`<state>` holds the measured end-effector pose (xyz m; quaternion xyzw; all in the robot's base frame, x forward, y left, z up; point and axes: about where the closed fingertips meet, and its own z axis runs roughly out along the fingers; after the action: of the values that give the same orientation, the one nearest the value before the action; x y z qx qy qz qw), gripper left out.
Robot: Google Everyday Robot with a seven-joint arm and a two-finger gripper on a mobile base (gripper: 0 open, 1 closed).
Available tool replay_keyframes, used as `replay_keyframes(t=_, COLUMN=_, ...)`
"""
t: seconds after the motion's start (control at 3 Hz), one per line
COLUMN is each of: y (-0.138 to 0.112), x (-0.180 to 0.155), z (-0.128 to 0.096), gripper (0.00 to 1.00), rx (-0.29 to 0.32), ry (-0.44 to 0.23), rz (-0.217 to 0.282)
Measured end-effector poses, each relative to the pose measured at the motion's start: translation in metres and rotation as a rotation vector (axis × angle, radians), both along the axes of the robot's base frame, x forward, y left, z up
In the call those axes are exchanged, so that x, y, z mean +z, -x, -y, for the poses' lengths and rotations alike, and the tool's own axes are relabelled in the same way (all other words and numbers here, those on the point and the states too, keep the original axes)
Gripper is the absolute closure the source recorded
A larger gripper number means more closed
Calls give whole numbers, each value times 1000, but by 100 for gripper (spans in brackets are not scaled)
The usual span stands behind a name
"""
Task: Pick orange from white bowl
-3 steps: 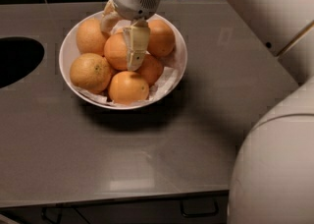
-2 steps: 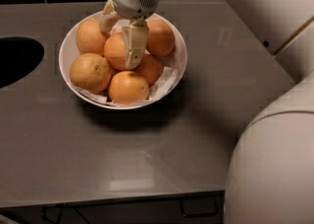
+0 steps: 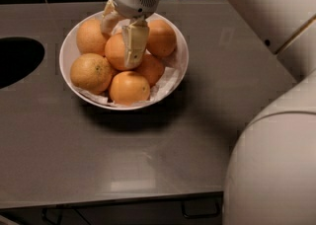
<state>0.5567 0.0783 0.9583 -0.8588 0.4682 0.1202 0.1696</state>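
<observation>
- Orange, round, deep-coloured and finely dimpled [image 3: 117, 54], lies on top of the heap in the wide, glossy white bowl lined with crumpled paper [image 3: 181, 56], resting on the fruit below it.
- We see the cream two-finger end effector [image 3: 119, 45] down inside the bowl. It straddles the orange, one finger across its front right side and the other by its upper left.
- We judge the end effector to be still closing on the orange, not yet clamped on it.
- Done so far, in our view, are the reach and the descent.
- Left to do are the grasp and the lift. The orange has not come clear of the bowl, nor of the paler oranges [image 3: 92, 72] packed round it.
- The bowl stands on the grey matte surface [image 3: 148, 160], near a dark round opening [image 3: 15, 61] at the left.
- Against the frames from a second ago, we find almost nothing changed. The end effector stays in the same spot, the orange is no higher, and the heap keeps its arrangement.
</observation>
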Motion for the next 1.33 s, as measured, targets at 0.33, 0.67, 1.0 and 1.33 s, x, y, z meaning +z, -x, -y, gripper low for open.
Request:
replay_keyframes(t=0.33, y=2, x=0, z=-1, gripper=27, rx=7, ry=3, rz=-7)
replay_keyframes(t=0.67, y=3, x=1, z=-1, gripper=24, rx=13, ry=5, rz=-14)
replay_keyframes(t=1.0, y=4, x=1, z=0, gripper=24, rx=17, ry=4, rz=-19)
replay_keyframes(t=1.33, y=6, x=0, z=-1, gripper=25, rx=23, ry=-1, rz=-23)
